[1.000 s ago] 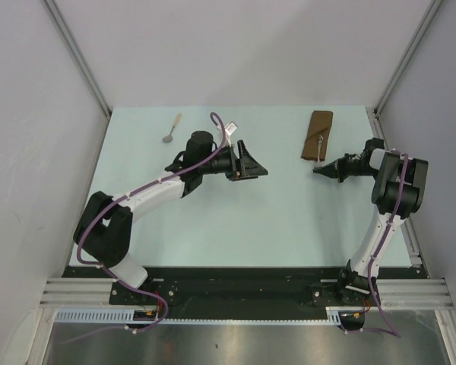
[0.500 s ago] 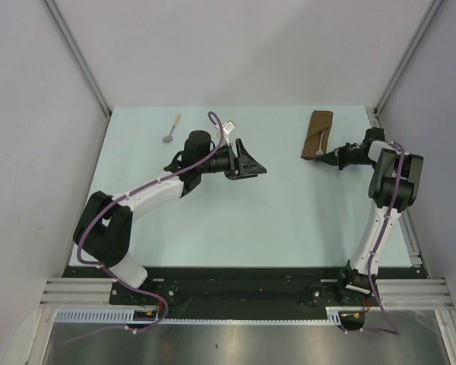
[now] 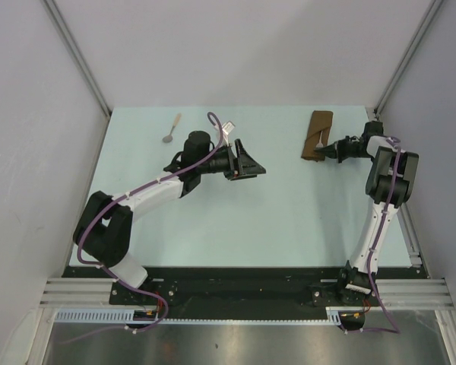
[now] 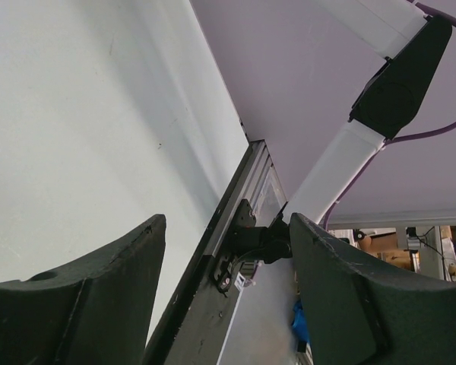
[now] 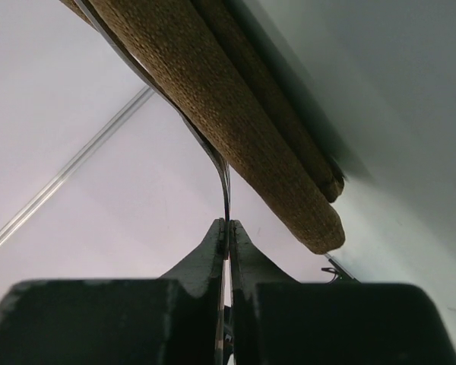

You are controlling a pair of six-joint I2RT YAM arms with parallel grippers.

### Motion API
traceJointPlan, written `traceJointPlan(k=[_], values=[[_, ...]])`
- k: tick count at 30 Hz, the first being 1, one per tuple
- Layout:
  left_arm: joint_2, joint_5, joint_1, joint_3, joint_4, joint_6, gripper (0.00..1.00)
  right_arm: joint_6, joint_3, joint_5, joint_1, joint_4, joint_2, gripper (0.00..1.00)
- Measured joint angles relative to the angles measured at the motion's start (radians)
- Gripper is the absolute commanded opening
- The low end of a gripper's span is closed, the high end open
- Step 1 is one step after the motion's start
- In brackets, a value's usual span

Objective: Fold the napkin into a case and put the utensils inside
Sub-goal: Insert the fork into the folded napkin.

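Tightly pinched utensil (image 5: 223,182), right gripper (image 5: 228,226), partly in case (image 5: 243,122)

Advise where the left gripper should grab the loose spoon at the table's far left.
Take the spoon by its pale handle, mid-length, descending from above with the left gripper open, fingers straddling the handle crosswise. It lies flat on the table, head nearer, handle angled away, so a side approach would probably push it.
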Motion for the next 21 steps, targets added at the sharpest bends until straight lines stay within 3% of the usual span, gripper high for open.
traceJointPlan(k=[16, 21], values=[[0.000, 0.000, 0.002, -0.001, 0.000, 0.000, 0.71, 0.050, 0.077, -0.005, 0.004, 0.074, 0.060, 0.11], [0.000, 0.000, 0.002, -0.003, 0.000, 0.000, 0.71, 0.055, 0.086, -0.007, 0.005, 0.093, 0.068, 0.41]])
